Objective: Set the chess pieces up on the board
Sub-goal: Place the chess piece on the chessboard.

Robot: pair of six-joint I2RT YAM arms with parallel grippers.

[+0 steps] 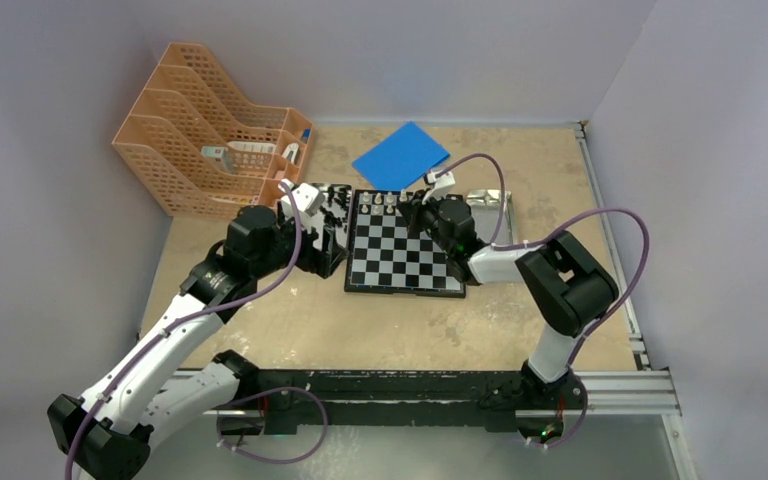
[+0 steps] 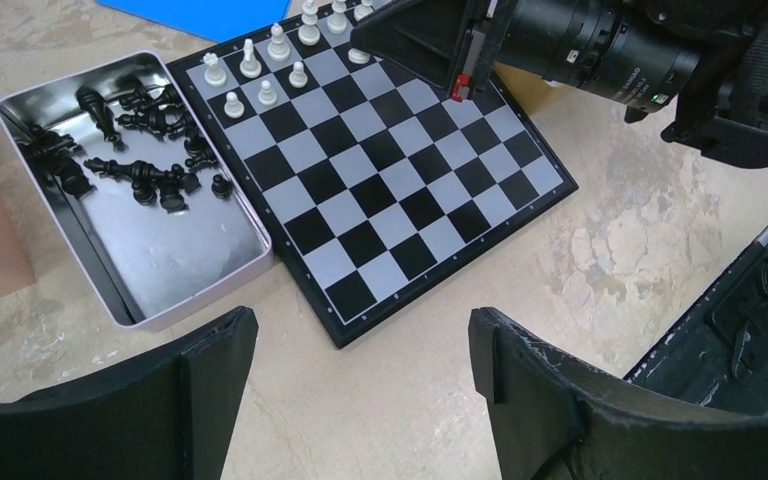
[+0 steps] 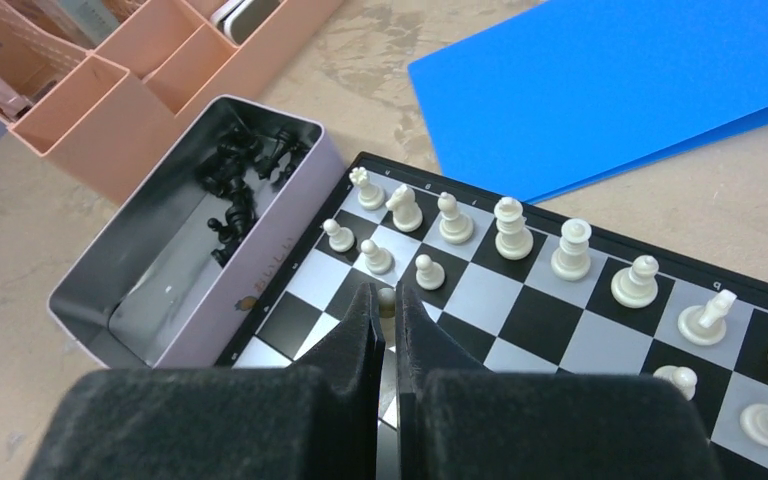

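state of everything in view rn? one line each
Black-and-white checked chessboard: flat, partly set, cream side only.
Cream-white chess pieces: upright on the board's far rows.
Black chess pieces: loose in the tin, none on board.
Silver rectangular metal tin: open, beside board.
Blue flat folder: lying flat.
Orange plastic file rack: upright.
Left tool: open, empty.
Right tool: shut, cream pawn at its tips.

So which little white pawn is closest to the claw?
The pawn peeking out right at the right claw's tips. The other pawns all stand apart from the claw, farther along the row.
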